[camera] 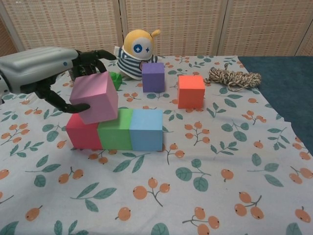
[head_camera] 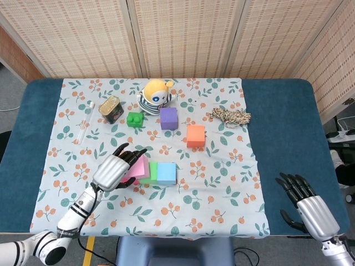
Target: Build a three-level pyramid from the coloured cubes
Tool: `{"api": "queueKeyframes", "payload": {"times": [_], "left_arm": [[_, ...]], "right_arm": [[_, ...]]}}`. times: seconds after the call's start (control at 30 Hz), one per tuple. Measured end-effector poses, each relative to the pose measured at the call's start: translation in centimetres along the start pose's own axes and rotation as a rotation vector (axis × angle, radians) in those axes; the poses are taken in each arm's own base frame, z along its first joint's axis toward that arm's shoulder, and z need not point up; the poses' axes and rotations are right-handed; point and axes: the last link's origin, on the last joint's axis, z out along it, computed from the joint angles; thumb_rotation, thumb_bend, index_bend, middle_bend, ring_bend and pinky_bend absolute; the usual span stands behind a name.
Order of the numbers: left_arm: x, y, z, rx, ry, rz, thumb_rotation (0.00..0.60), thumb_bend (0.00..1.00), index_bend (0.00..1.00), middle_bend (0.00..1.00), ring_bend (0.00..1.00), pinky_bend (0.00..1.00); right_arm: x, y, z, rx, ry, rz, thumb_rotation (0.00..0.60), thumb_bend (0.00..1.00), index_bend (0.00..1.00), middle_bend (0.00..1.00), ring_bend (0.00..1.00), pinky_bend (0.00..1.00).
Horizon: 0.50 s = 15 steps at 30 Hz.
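We've got the pink cube in our left hand, fingers clamped on it from the left side and top. It sits tilted, low over the red cube and the left part of the green cube; can't tell if it's touching them yet. Red, green and blue cube stand in a row on the tabletop, sides touching, approx. centre of the flowered cloth.

The purple cube and orange cube sit farther back, apart from each other and from the row. Purple is just beside the striped toy. A small green brick lies left of purple, w/ a tin beyond it. A rope bundle lies back right.

Our right hand shows in the head view only, off the cloth at the near right edge, fingers apart, holding nothing.
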Motion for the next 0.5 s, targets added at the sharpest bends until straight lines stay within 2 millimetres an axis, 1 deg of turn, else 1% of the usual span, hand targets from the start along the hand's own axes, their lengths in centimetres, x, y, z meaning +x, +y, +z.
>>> {"api": "queueKeyframes", "payload": {"times": [0.17, 0.37, 0.5], "left_arm": [[-0.33, 0.04, 0.64, -0.030, 0.005, 0.051, 0.600, 0.50, 0.05, 0.73, 0.30, 0.11], [-0.59, -0.26, 0.79, -0.051, -0.003, 0.080, 0.600, 0.50, 0.05, 0.73, 0.30, 0.11], [-0.68, -0.48, 0.88, -0.056, -0.007, 0.063, 0.600, 0.50, 0.04, 0.73, 0.30, 0.10]], "right_arm": [[0.02, 0.06, 0.03, -0.003, -0.002, 0.003, 0.600, 0.32, 0.00, 0.00, 0.00, 0.00], [-0.03, 0.09, 0.10, -0.006, -0.005, 0.001, 0.600, 0.32, 0.00, 0.00, 0.00, 0.00], [-0.10, 0.06, 0.11, -0.007, -0.009, -0.001, 0.600, 0.32, 0.00, 0.00, 0.00, 0.00]]}}
